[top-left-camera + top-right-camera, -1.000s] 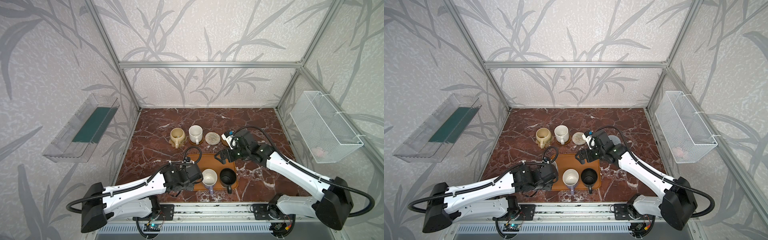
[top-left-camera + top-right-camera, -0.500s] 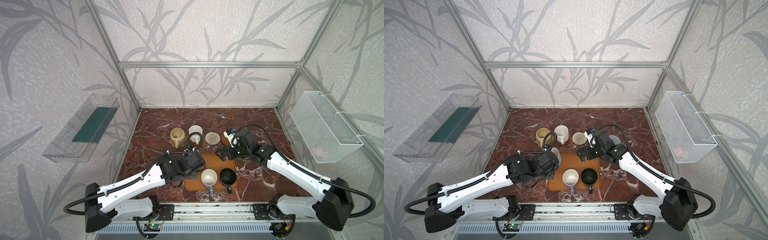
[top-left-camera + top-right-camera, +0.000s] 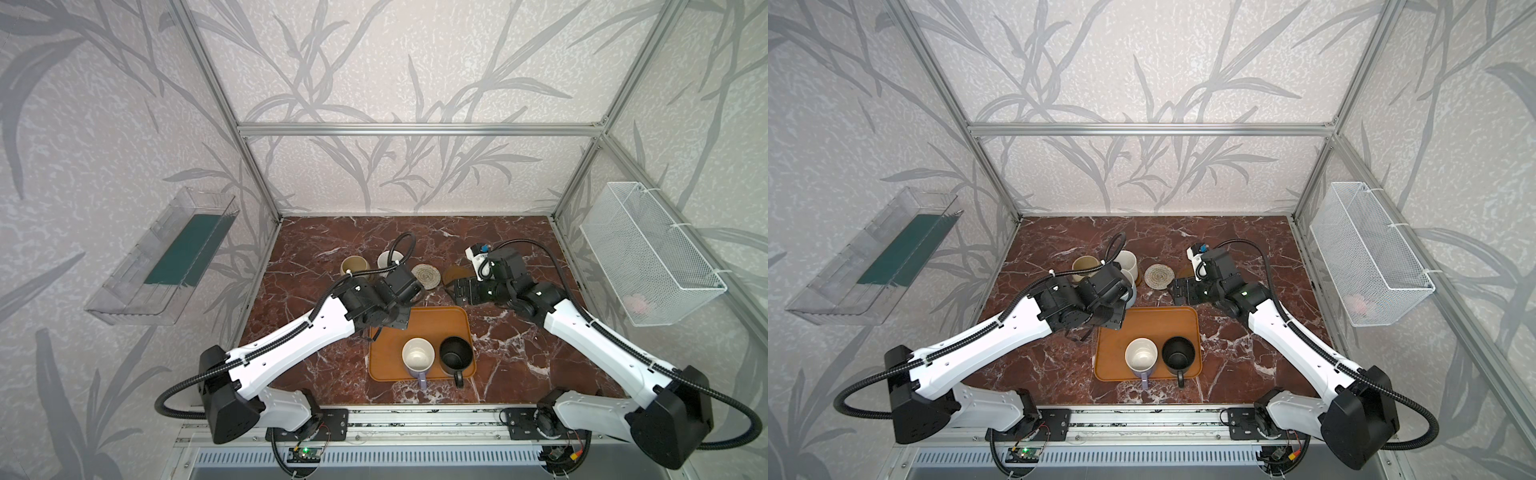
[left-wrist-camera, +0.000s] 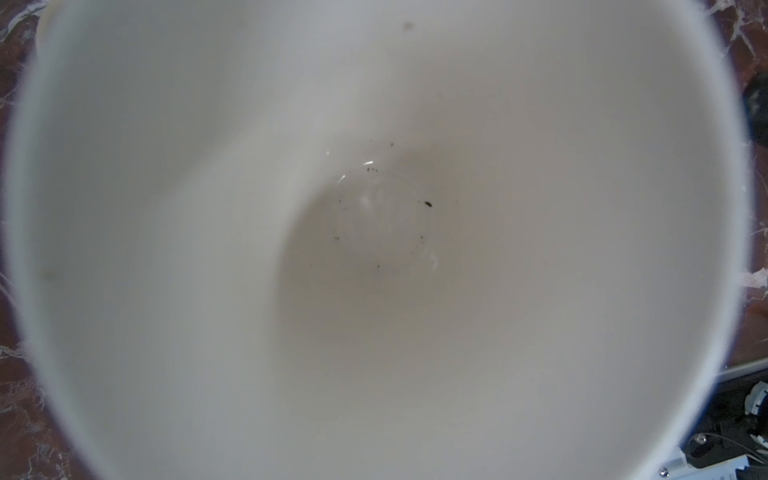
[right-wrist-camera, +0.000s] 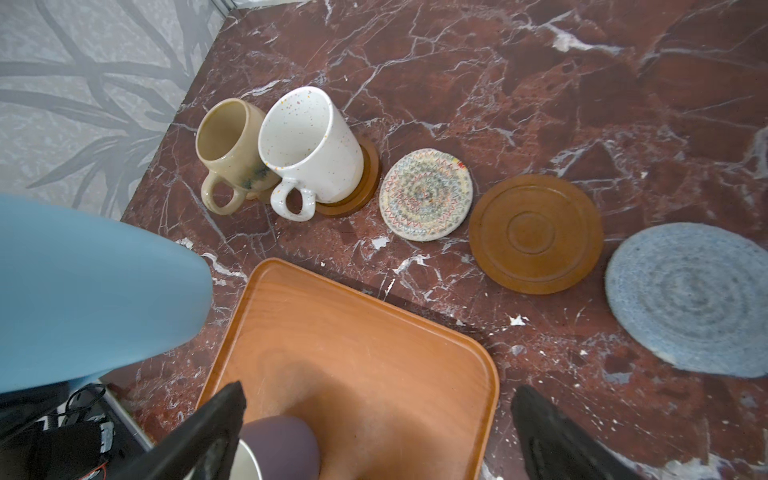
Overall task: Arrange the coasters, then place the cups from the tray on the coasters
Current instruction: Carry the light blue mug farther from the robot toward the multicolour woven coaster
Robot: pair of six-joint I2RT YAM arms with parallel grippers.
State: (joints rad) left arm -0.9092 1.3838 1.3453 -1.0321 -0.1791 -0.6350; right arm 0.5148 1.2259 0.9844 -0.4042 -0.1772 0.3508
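l gripper [image 3: 1123,293] pinching light blue mug [image 5: 95,291], r gripper [image 5: 376,390] spread wide near tray [image 5: 478,365]

The tabletop [image 5: 540,62] is seen as polished red marble, glossy and white-veined. The tray [image 5: 353,332] is finished in smooth satin wood. A wooden coaster [image 5: 536,235] is turned with rings; a rope coaster [image 5: 426,194] is woven rough; a grey-blue coaster [image 5: 690,299] looks felted. The speckled mug [image 5: 311,149] is glazed glossy; the blue mug [image 5: 95,291] is matt.
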